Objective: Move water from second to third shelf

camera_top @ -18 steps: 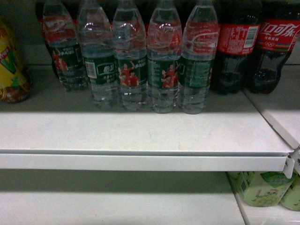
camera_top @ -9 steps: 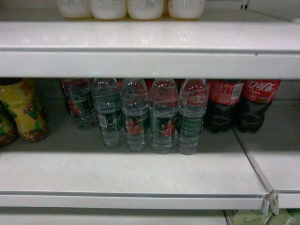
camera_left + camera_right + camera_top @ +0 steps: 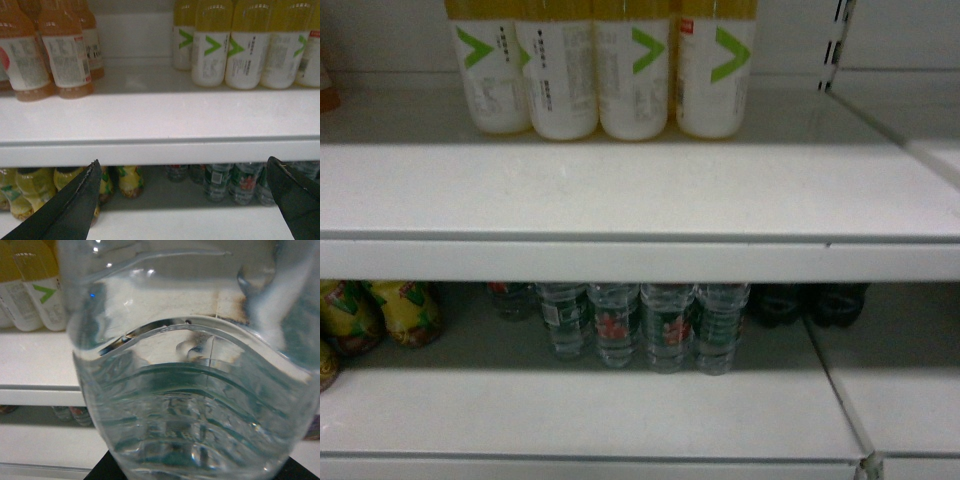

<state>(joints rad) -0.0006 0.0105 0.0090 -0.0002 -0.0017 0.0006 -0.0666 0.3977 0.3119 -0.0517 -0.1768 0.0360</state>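
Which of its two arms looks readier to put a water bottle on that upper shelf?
The right, probably. Its wrist camera is filled by a clear water bottle right at the gripper, apparently already held. The left gripper is open and empty, facing the upper shelf's edge.

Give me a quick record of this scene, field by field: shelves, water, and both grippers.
upper shelf: white shelf holding yellow drinks with green V labels; orange drinks further left
lower shelf: row of water bottles, yellow bottles to their left, dark bottles to their right
held water: a clear ribbed bottle fills the right wrist view, jaws under it
left gripper: jaws wide apart, holding nothing, level with the upper shelf's front edge
right gripper: shut on the bottle
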